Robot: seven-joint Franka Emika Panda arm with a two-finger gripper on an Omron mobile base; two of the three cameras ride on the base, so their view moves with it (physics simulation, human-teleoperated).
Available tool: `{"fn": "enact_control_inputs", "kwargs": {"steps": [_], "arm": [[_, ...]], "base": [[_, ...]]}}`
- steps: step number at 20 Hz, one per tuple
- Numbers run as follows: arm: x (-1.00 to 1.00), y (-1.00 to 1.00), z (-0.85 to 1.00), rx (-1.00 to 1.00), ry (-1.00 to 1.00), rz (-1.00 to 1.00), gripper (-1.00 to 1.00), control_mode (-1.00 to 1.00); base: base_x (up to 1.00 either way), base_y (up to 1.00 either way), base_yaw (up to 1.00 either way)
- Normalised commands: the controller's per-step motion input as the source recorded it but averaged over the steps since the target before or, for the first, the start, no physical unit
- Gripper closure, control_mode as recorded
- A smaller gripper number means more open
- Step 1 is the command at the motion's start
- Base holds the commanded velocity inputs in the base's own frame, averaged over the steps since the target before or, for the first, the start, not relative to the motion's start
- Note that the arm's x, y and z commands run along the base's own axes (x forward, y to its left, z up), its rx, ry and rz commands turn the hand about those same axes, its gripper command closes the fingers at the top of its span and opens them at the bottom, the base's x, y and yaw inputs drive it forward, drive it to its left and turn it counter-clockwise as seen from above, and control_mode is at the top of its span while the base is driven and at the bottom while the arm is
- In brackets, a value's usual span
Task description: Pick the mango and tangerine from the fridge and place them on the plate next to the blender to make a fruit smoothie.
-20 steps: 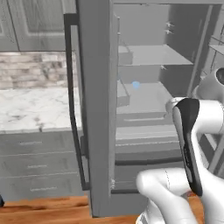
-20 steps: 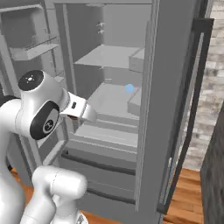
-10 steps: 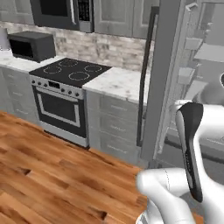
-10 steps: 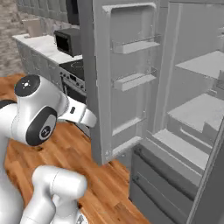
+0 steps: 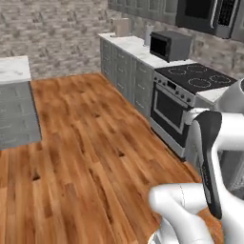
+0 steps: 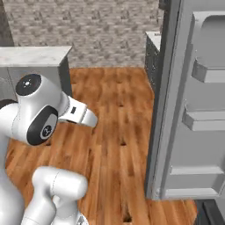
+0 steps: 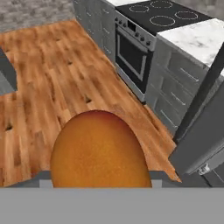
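At the bottom of the hand view, a large orange-yellow fruit, the mango (image 7: pixel 98 151) by its look, sits so close to the lens that it hides the tool's fingertips. With the fruit seated right where the tips rise, the tool reads as pinching the mango, though the contact itself is covered. The fruit's lower edge is hidden behind a grey band along the picture's bottom.

Beyond it lie the wooden floor (image 7: pixel 52 83), a stove (image 7: pixel 144 35) with a black cooktop and oven door, grey drawers under a marbled surface (image 7: pixel 197 37), and, at the right edge, part of the fridge (image 7: pixel 205 144) with its long black handle running diagonally; most of it is out of frame.

The right base view shows the open fridge door (image 6: pixel 193 110) from inside, with its grey racks, cropped at the right. The left base view takes in the floor, the stove (image 5: pixel 190 90), a dark microwave (image 5: pixel 169 45) on the surface and a brick wall; two pale items beside the microwave are too small to identify.

Half a second ago the base views faced the fridge door and the nearby cabinets. The whole picture has since swung toward the open kitchen floor, so the cameras turned rather than the furniture.
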Motion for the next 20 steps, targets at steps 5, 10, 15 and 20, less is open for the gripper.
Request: {"fn": "enact_control_inputs", "kwargs": {"steps": [5,10,15,20], "arm": [[0.0,0.0,0.0,0.0,0.0,0.0,1.0,1.0],[0.0,0.0,0.0,0.0,0.0,0.0,1.0,1.0],[0.0,0.0,0.0,0.0,0.0,0.0,1.0,1.0],[0.0,0.0,0.0,0.0,0.0,0.0,1.0,1.0]], "base": [[-0.18,0.0,1.0],[-0.13,0.0,1.0],[-0.08,0.04,1.0],[-0.07,0.31,0.99]]}}
